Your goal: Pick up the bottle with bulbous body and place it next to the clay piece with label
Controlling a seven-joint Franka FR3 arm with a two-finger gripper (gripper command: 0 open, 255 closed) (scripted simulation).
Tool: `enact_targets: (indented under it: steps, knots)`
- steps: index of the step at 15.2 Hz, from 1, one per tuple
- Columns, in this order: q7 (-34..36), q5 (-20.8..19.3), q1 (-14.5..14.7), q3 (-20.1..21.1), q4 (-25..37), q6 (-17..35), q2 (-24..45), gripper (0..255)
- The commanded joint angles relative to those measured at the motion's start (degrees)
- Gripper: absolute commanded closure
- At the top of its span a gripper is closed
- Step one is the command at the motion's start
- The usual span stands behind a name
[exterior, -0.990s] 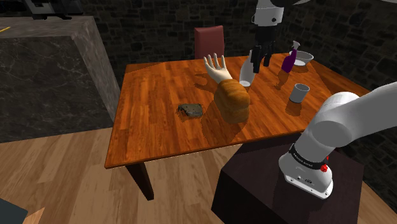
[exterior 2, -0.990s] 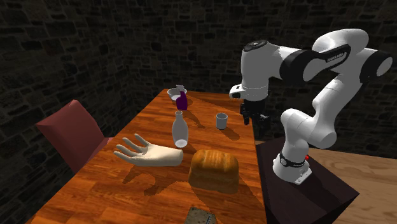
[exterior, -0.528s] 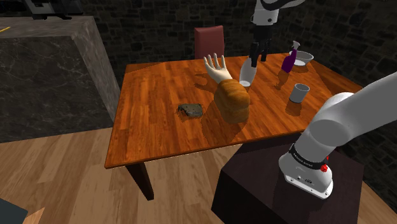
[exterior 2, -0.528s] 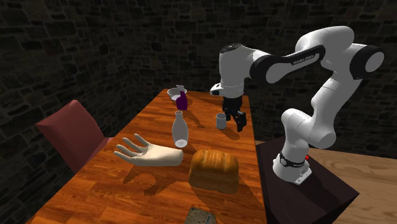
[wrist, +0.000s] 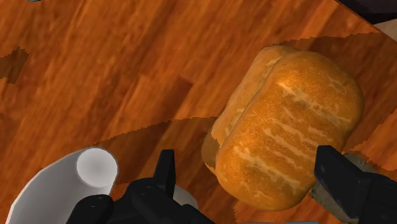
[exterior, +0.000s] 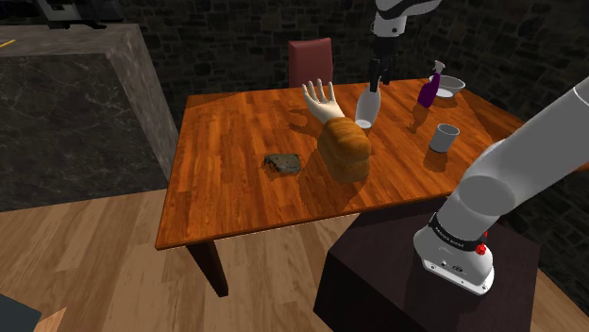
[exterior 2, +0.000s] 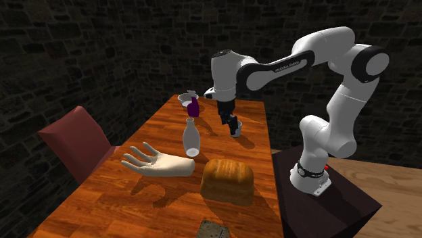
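The white bottle with a bulbous body stands upright on the wooden table, beside a pale model hand. It shows too in the second exterior view as bottle. My gripper hangs open near the grey cup, short of the bottle, nothing between its fingers. In the wrist view the gripper looks down on a bread loaf, with the bottle's round base just outside one finger. The grey-brown clay piece lies nearer the table's middle.
A bread loaf sits between bottle and clay piece. A grey cup, a purple bottle and a white bowl stand toward the shoulder view's right. A red chair stands behind the table.
The arm has swung toward the shoulder view's left, carrying the gripper from the table's robot-side edge to near the cup, still short of the white bottle. The fingers stayed open.
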Motion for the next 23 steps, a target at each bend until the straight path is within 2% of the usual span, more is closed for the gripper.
enact_targets:
  steps: [1, 11, 19, 20, 23]
  knots:
    - [-2.2, 0.3, -0.6, -1.6, 2.9, 1.5, 3.9, 0]
    - [-13.0, 5.7, -5.1, -6.9, 21.5, 4.0, 23.5, 0]
    - [-20.1, 12.7, -12.4, -7.8, 44.2, 0.4, 41.9, 0]
    - [-20.3, 13.0, -12.9, -7.8, 45.6, 0.0, 42.9, 0]
    - [-20.4, 13.0, -12.7, -7.7, 43.1, 2.4, 42.8, 0]
